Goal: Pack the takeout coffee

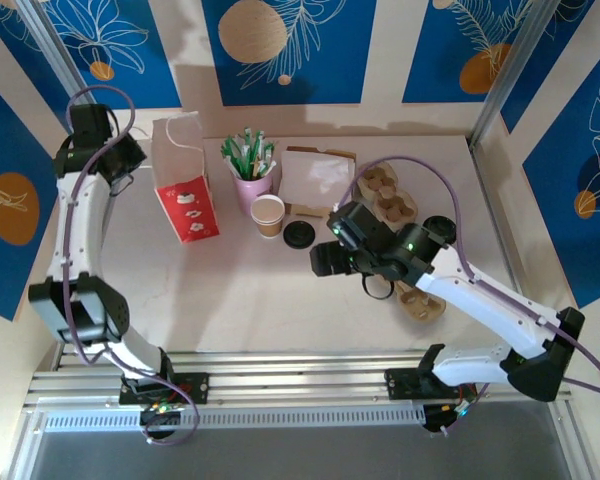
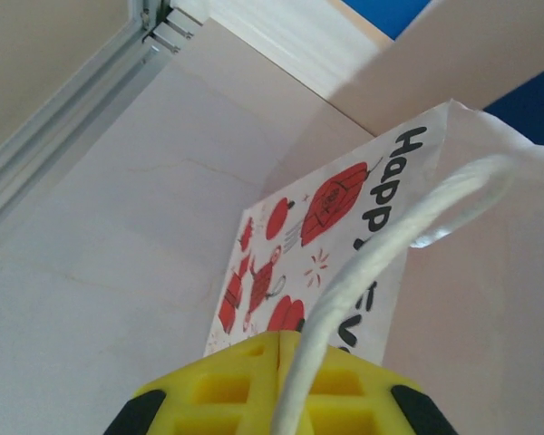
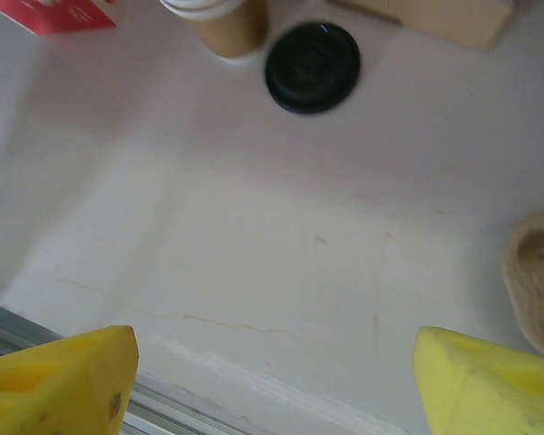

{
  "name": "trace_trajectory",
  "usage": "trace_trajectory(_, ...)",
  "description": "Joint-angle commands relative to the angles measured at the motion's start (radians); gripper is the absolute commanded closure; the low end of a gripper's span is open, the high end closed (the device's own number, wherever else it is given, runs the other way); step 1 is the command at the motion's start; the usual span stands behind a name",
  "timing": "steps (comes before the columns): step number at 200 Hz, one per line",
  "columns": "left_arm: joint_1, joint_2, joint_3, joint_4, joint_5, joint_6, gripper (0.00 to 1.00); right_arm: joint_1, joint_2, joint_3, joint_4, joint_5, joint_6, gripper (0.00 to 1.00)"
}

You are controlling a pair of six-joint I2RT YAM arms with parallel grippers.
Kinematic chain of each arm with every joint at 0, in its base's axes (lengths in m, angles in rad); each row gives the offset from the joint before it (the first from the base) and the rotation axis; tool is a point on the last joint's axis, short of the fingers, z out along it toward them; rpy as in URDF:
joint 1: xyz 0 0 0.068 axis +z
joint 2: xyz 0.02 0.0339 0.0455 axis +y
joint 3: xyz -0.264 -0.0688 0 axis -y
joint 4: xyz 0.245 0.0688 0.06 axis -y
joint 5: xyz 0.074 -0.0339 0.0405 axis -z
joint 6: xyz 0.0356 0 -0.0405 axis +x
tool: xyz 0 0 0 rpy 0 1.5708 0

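The takeout coffee [image 1: 440, 228] shows from above as a round black lid at the right, partly behind my right arm. An open tan cup [image 1: 268, 214] stands mid-table with a loose black lid [image 1: 299, 234] lying flat beside it; the right wrist view has this cup [image 3: 225, 23] and lid [image 3: 313, 66] at its top. A white and red paper bag [image 1: 185, 190] stands upright at the left. My left gripper [image 1: 140, 155] [image 2: 286, 349] is shut on the bag's white rope handle [image 2: 372, 272]. My right gripper [image 1: 320, 262] [image 3: 272, 372] hangs open over bare table, just below the loose lid.
A pink cup [image 1: 252, 185] of green-white sticks stands behind the open cup. A white flat packet [image 1: 315, 175] and a pulp cup carrier [image 1: 385, 195] lie at the back. Another pulp carrier [image 1: 420, 300] [image 3: 535, 272] sits under my right arm. The table's metal front rail [image 3: 36, 331] is close.
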Motion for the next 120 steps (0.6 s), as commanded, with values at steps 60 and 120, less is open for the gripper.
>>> trace_trajectory(60, -0.041, -0.419, -0.358, 0.087, 0.193, -0.169, 1.00, 0.098, 0.467, 0.737, -0.082, -0.006, -0.209, 0.15)
trace_trajectory(120, -0.062, -0.611, -0.479, 0.048, 0.290, -0.178, 1.00, 0.188, 0.759, 1.009, 0.001, 0.151, -0.477, 0.17)
